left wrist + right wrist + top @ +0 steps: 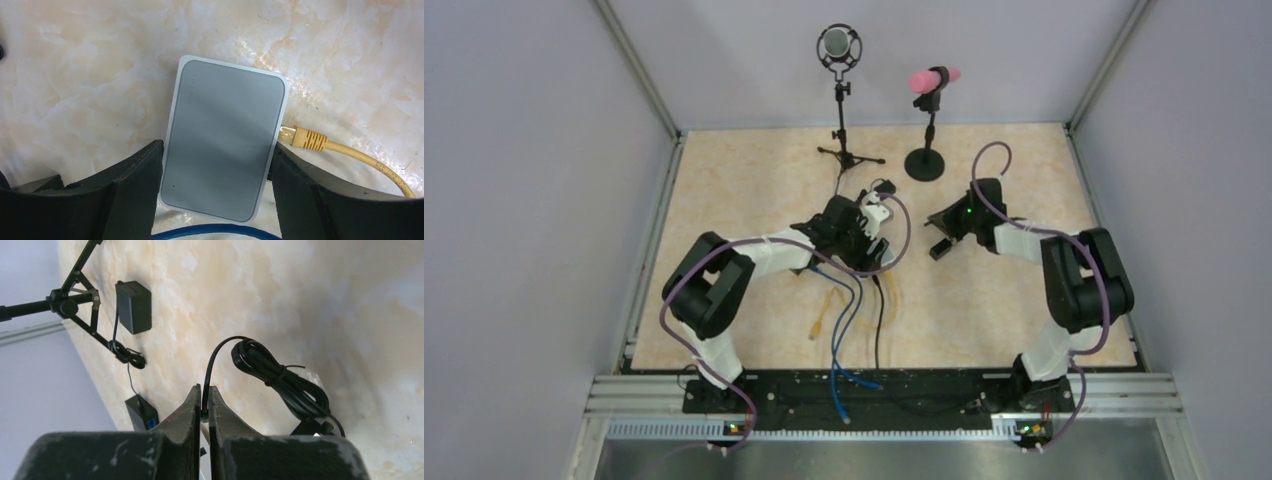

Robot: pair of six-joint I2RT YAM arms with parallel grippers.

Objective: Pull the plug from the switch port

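A grey switch [225, 145] lies flat on the marbled table. My left gripper [217, 162] is shut on it, one black finger against each long side. A yellow plug [302, 138] sits with its clear tip in the switch's right side, and its yellow cable runs off right. In the top view the left gripper [869, 235] hides most of the switch. My right gripper [205, 392] is shut on the thin end of a black cable [212, 360], which leads to a coiled black bundle [280, 380]. In the top view the right gripper [941, 243] is to the right of the switch, apart from it.
Blue cables [844, 330], a yellow cable [824, 312] and a black cable [879, 310] trail toward the near edge. A mic on a tripod stand [839, 100] and a pink mic on a round base [927, 120] stand at the back. A black adapter [134, 307] lies near the tripod.
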